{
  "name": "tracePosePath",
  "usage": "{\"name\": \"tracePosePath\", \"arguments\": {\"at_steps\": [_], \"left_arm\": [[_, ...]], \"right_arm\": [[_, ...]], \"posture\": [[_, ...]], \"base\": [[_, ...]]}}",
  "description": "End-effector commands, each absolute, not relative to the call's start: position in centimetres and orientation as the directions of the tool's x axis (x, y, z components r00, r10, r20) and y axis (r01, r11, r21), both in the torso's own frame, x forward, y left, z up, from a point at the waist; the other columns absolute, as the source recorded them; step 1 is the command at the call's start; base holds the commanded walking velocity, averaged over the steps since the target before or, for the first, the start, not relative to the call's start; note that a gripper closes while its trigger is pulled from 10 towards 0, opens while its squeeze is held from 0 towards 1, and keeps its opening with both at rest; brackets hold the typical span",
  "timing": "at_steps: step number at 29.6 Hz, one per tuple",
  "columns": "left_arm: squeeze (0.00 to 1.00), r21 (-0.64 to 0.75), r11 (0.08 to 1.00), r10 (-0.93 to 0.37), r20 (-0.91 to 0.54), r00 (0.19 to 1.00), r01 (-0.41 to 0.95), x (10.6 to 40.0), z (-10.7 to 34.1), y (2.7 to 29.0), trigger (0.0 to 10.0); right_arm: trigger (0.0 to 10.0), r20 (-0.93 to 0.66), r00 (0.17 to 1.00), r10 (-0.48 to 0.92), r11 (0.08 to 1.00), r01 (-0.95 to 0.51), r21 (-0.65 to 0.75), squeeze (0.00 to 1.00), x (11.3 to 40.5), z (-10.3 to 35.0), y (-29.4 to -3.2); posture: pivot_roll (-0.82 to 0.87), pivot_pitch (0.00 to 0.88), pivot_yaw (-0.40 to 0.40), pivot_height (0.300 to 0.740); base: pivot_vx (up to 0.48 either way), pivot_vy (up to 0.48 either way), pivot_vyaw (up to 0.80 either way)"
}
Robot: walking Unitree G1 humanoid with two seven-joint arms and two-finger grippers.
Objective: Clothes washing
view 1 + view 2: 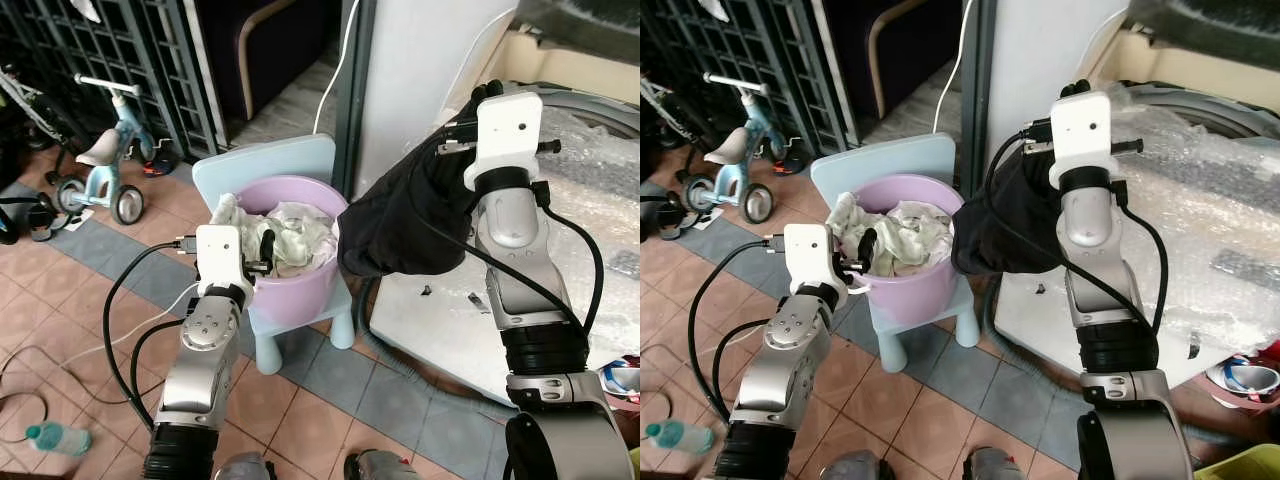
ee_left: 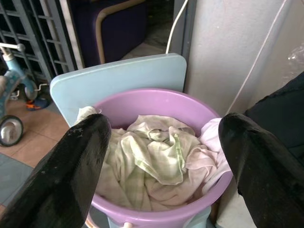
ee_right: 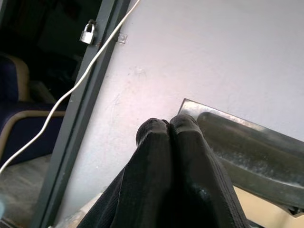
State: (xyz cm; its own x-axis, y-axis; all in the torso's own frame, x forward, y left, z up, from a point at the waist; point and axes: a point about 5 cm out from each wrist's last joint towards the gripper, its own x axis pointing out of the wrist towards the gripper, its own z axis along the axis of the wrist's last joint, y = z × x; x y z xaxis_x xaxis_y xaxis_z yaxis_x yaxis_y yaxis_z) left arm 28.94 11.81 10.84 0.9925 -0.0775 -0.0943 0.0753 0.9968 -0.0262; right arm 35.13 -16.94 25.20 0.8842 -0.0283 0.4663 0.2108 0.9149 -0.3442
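**Mia:** Fingers (image 2: 76, 156) on the left gripper (image 2: 161, 166) are wide apart; they hold nothing; they hang just over the purple tub (image 1: 310, 283).

**Ben:** What is in the tub?

**Mia:** Pale clothes (image 1: 290, 240), all bunched up; the tub sits on a little blue chair (image 1: 268, 165); so lots of washing is left to move.

**Ben:** And the other side?

**Mia:** The right gripper (image 3: 168, 126) has its fingers pressed together on a black cloth (image 1: 405, 225); the cloth hangs in the air, between the tub and the washing machine (image 1: 590, 170).

**Ben:** Is the cloth in the machine yet?

**Mia:** Not yet; I think it is on its way there; the machine top has bubble wrap (image 1: 1210, 190) on it; I think the job has only just begun.
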Motion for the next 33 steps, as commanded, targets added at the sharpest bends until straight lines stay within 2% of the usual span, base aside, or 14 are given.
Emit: {"name": "tracePosePath", "arguments": {"at_steps": [1,19,30,32,33], "left_arm": [[0.00,-0.024,0.997,-0.079,-0.090,0.993,0.077,29.1,10.9,11.9,10.0],[0.00,-0.033,0.995,-0.102,-0.107,0.989,0.099,28.8,10.6,11.5,10.0],[0.00,-0.037,0.996,-0.088,-0.103,0.991,0.084,28.7,10.6,11.6,10.0],[0.00,-0.035,0.997,-0.069,-0.100,0.993,0.065,28.7,10.6,11.7,10.0],[0.00,-0.034,0.998,-0.062,-0.103,0.993,0.059,28.7,10.6,11.7,10.0]], "right_arm": [[10.0,0.511,0.858,-0.057,0.910,0.255,-0.327,0.00,35.6,26.6,-17.7],[10.0,0.609,0.781,-0.138,0.846,0.413,-0.338,0.00,37.8,32.0,-21.3],[10.0,0.656,0.754,-0.022,0.827,0.383,-0.412,0.00,39.0,37.8,-21.3],[10.0,0.632,0.774,0.020,0.837,0.333,-0.434,0.00,39.3,38.3,-20.9],[10.0,0.575,0.815,0.066,0.840,0.265,-0.473,0.00,39.9,37.7,-20.4]], "posture": [[0.00,0.082,0.031,0.740],[0.00,0.083,0.030,0.740],[0.00,0.090,0.025,0.740],[0.00,0.088,0.022,0.740],[0.00,0.088,0.019,0.740]], "base": [[0.352,0.000,-0.80],[0.346,0.000,-0.80],[0.276,0.000,-0.80],[0.000,0.000,-0.80],[0.000,0.000,0.00]]}}
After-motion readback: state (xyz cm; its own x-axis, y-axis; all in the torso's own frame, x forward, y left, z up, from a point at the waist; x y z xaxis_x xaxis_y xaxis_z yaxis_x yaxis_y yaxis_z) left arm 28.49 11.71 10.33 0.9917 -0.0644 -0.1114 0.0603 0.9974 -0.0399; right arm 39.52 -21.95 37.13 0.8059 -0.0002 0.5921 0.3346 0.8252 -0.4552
